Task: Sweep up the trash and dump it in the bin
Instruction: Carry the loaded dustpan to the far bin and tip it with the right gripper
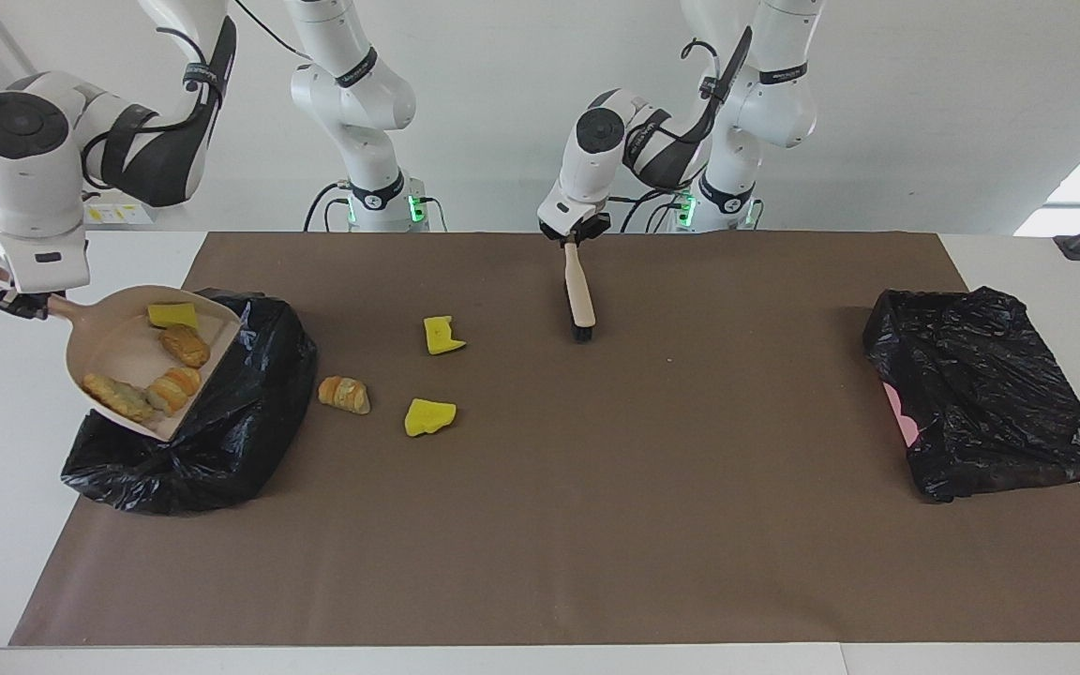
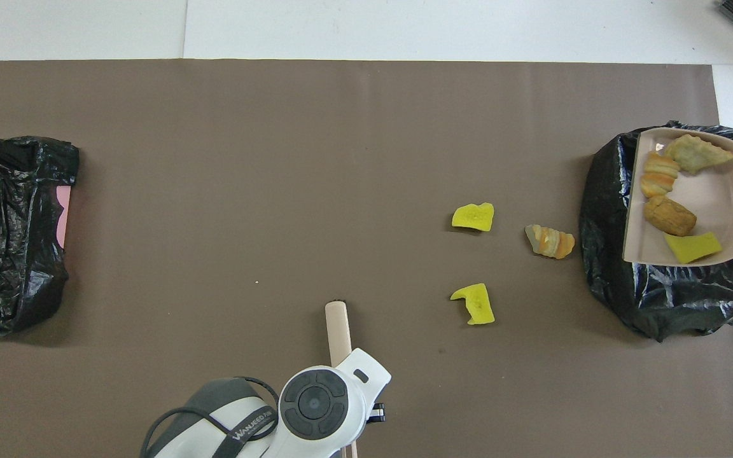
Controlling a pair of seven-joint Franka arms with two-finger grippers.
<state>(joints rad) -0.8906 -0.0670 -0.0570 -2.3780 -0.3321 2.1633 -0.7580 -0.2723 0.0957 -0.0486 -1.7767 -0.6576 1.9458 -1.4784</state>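
My right gripper [image 1: 22,302] is shut on the handle of the pale pink dustpan [image 1: 118,349], which hangs tilted over the black-bagged bin [image 1: 221,422] at the right arm's end. Several scraps of trash ride in the pan [image 2: 732,197]: yellow chunk [image 1: 172,314], brown lump [image 1: 184,347], striped lump [image 1: 174,384]. On the mat beside the bin lie a tan lump [image 1: 344,395] [image 2: 550,241] and two yellow chunks [image 1: 442,335] [image 1: 429,416]. My left gripper [image 1: 576,236] is shut on the brush [image 1: 579,295] [image 2: 339,324], bristles down near the robots.
A second black-bagged bin [image 1: 985,389] [image 2: 10,229] with a pink patch showing sits at the left arm's end. The brown mat [image 1: 596,525] covers most of the white table. In the overhead view my left arm's wrist [image 2: 322,407] hides its gripper.
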